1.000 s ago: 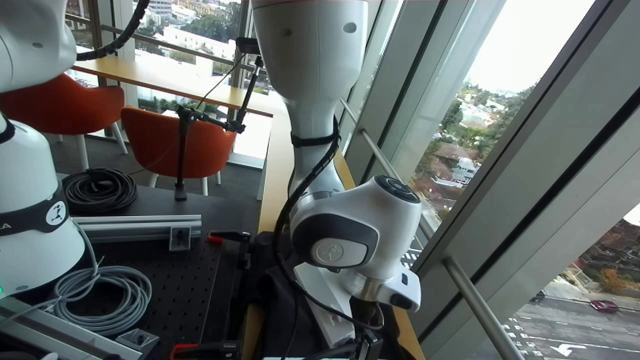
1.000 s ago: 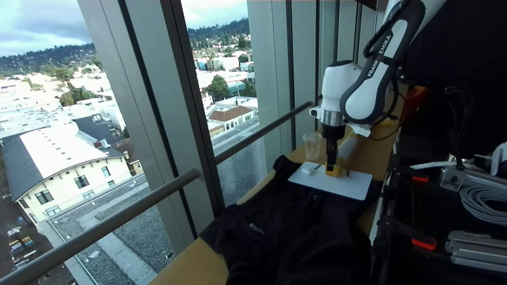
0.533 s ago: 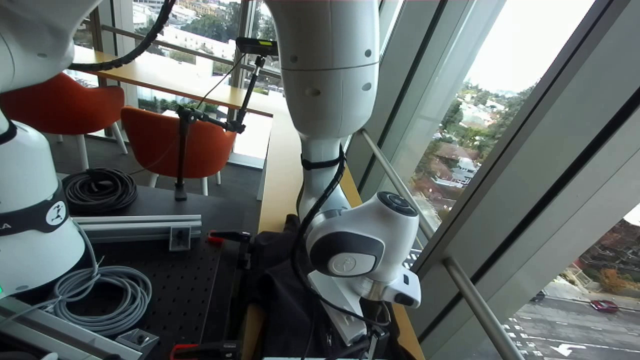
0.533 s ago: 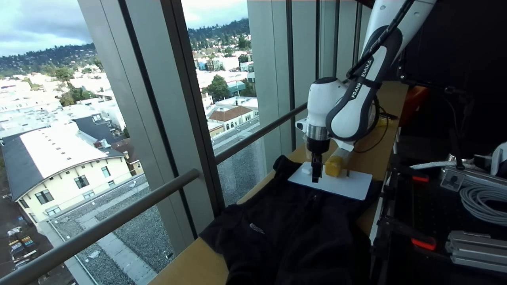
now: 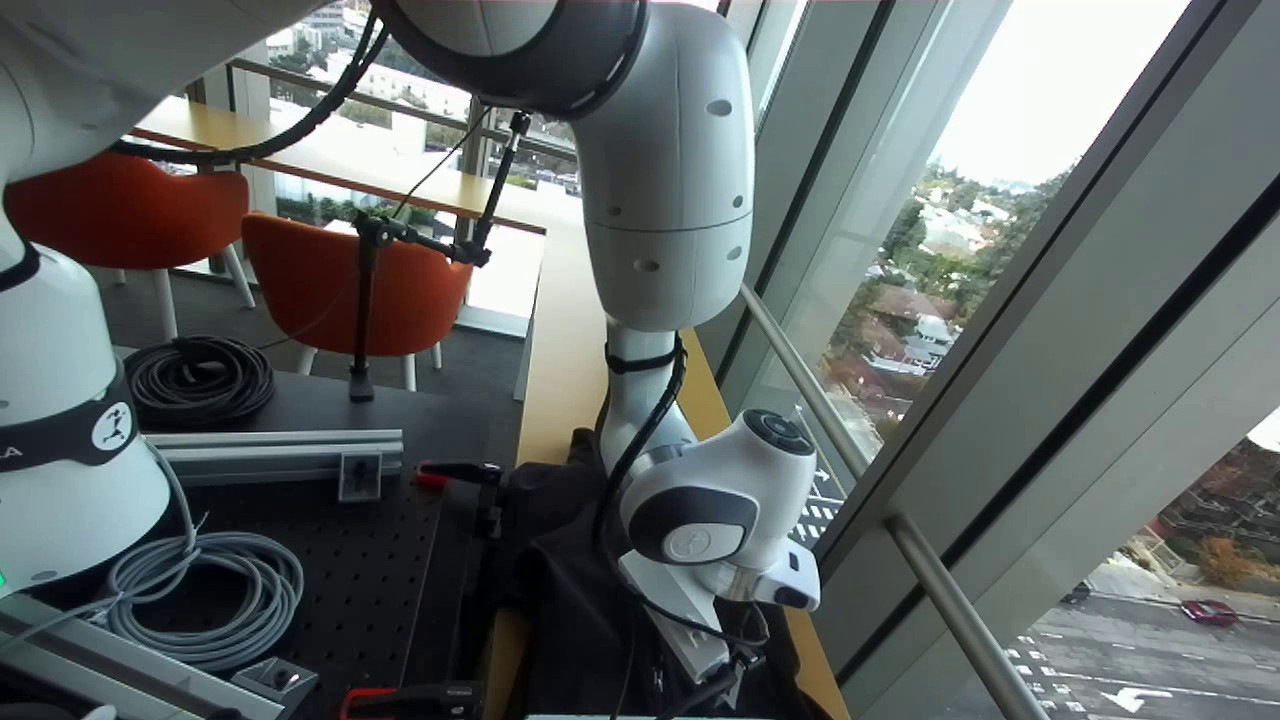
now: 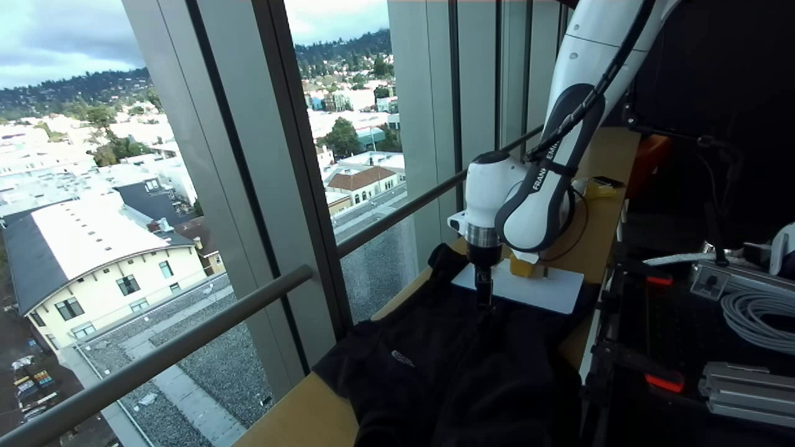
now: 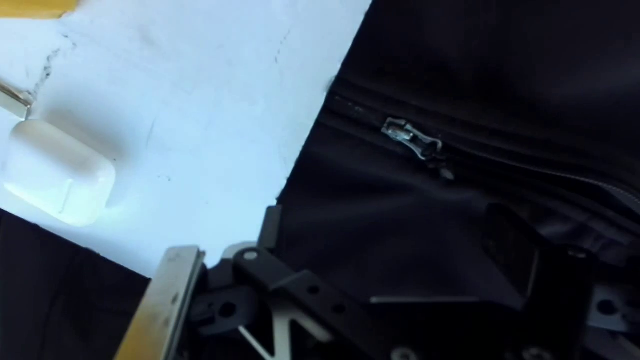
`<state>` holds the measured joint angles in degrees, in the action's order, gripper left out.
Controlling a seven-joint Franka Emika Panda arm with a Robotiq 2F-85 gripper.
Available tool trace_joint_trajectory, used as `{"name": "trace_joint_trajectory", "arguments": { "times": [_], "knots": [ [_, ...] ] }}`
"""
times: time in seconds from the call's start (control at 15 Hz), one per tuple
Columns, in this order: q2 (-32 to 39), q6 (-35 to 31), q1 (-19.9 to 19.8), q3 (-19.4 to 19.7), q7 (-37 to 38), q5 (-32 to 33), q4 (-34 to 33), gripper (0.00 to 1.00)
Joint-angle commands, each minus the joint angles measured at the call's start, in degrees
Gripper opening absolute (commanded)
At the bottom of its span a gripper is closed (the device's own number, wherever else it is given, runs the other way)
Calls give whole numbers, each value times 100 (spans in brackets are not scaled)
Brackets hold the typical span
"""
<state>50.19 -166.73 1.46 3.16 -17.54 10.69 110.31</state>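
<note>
Dark cloth shows between the widely parted jaws of my gripper [image 7: 384, 212], and nothing is held. It hangs above a black jacket [image 6: 428, 366] spread along the wooden table, just off the edge of a white board [image 6: 559, 292]. In the wrist view a silver zipper pull [image 7: 412, 137] lies on the jacket, ahead of the fingers. On the board, left in that view, sits a rounded white case [image 7: 60, 172] beside a small metal piece [image 7: 14, 102]. A yellow block [image 6: 522, 267] rests on the board, partly hidden by the arm. How high the fingertips are above the cloth is hard to tell.
Along the windows runs a metal rail [image 6: 397, 214], close to the arm. Opposite stands a black perforated bench [image 5: 360, 560] with coiled grey cable [image 5: 205, 600], aluminium profiles and red-and-black clamps [image 5: 415, 700]. Farther down the table lies a yellow item [image 6: 599, 189].
The arm has moved from beside the yellow block, across the white board, to above the jacket, getting lower in the picture. A clear cup seen earlier is hidden behind the arm. The jaws stay open.
</note>
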Motion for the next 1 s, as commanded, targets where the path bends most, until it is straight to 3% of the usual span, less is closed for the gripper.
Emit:
{"name": "trace_joint_trajectory", "arguments": {
  "times": [0.0, 0.93],
  "knots": [
    [312, -51, 71, 19, 129, 195, -323, 100],
    [119, -97, 175, 197, 194, 265, 49, 100]
  ]
}}
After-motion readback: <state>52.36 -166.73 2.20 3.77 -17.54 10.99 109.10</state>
